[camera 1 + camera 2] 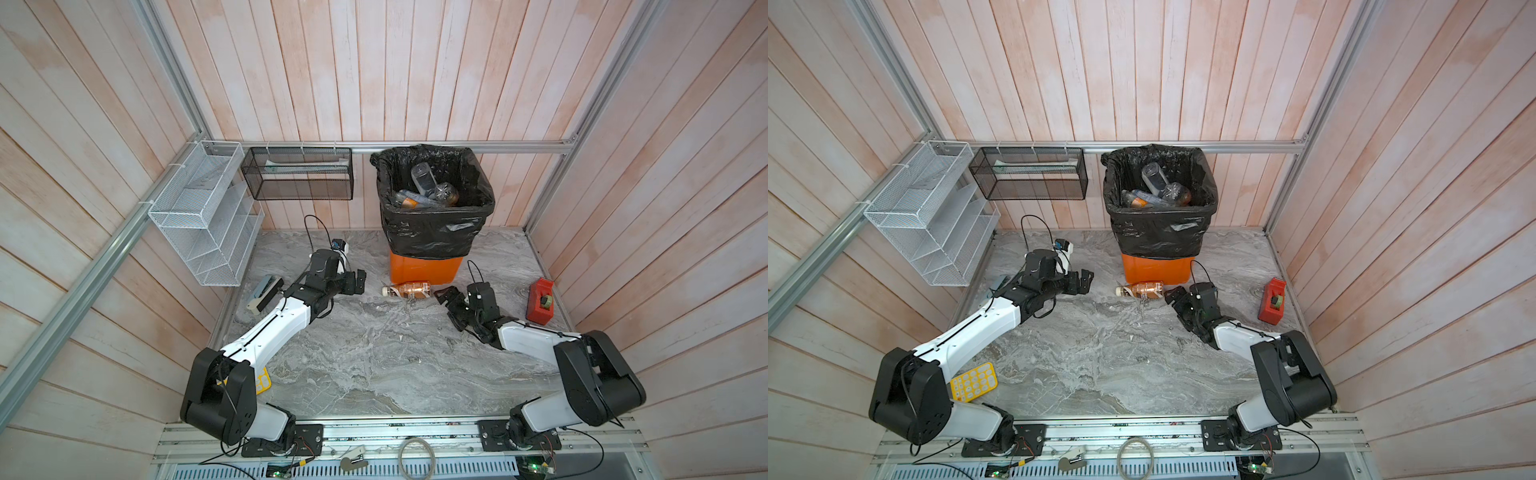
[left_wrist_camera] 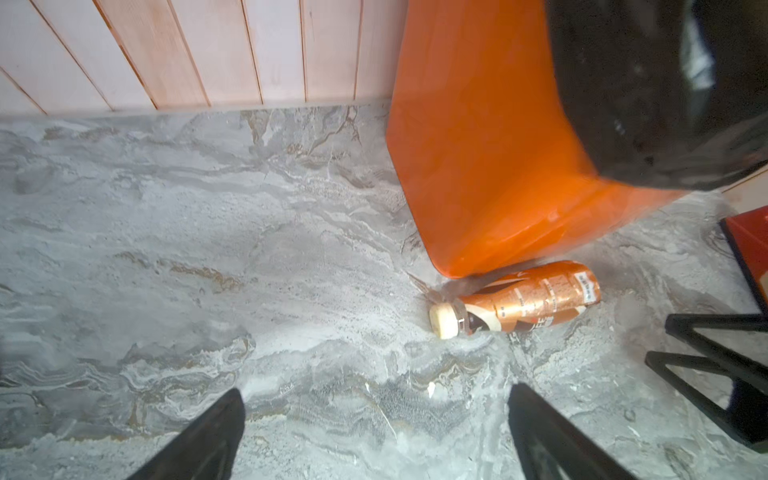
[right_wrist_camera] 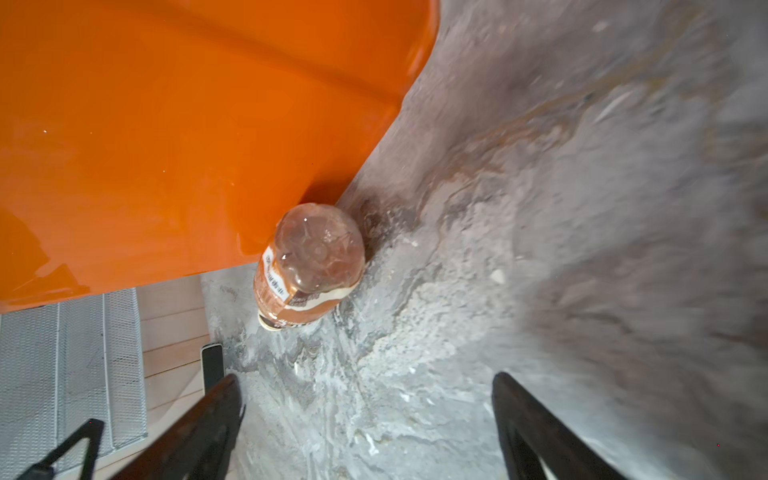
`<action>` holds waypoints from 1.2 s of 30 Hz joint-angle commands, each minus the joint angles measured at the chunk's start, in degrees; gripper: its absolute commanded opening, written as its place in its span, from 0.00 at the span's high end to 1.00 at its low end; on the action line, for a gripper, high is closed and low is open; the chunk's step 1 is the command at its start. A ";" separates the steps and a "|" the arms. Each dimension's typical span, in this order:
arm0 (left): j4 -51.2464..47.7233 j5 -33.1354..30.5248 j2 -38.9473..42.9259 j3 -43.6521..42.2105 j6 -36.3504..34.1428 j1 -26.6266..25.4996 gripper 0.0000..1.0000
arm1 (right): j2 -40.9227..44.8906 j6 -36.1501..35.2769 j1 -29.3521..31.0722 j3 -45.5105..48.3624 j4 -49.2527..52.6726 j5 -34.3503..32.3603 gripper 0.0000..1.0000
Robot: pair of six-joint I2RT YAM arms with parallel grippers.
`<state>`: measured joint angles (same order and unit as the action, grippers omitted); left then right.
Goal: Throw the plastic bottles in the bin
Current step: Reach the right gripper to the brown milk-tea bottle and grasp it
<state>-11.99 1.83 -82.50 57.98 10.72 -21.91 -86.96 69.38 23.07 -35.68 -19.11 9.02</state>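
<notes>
Soft, even, fairly bright light fills both top views, leaving only faint shadows on the grey marbled tabletop (image 1: pixel 374 365). White glare streaks the glossy black bin liner (image 1: pixel 436 237) at 12 o'clock. The wall planks (image 1: pixel 415 62) bow outward toward the frame edges. In the right wrist view, the orange bin (image 3: pixel 166 124) gleams and the tabletop smears into blur beyond the sharper bottle (image 3: pixel 316 253).

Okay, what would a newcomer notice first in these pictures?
The tall orange bin at the back of the table, black bag over its rim, bottles piled inside. Then one brown-labelled bottle lying on its side at the bin's foot, the open right gripper pointed at its base, not touching.
</notes>
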 commanded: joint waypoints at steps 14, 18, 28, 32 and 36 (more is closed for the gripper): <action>0.77 0.06 1.97 -8.26 2.36 -0.15 0.00 | -13.83 13.77 7.85 -17.03 7.53 -6.04 0.16; 0.41 0.37 2.28 -8.69 2.70 -0.10 0.00 | -16.17 14.76 7.82 -20.40 11.68 -8.66 0.18; 0.19 -0.37 3.48 -9.81 2.97 -0.15 0.00 | -21.68 13.93 7.78 -24.43 16.59 -8.99 0.24; -0.14 -1.09 3.81 -9.94 2.93 -0.06 0.00 | -23.32 13.65 7.79 -24.13 17.18 -9.33 0.28; -0.75 -1.81 4.17 -10.12 3.03 0.08 0.00 | -23.28 13.80 7.70 -22.93 16.64 -9.57 0.35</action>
<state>-12.12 1.23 -79.96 48.95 13.19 -21.91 -108.22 83.66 30.61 -59.79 -6.42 1.06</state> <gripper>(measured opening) 0.997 0.659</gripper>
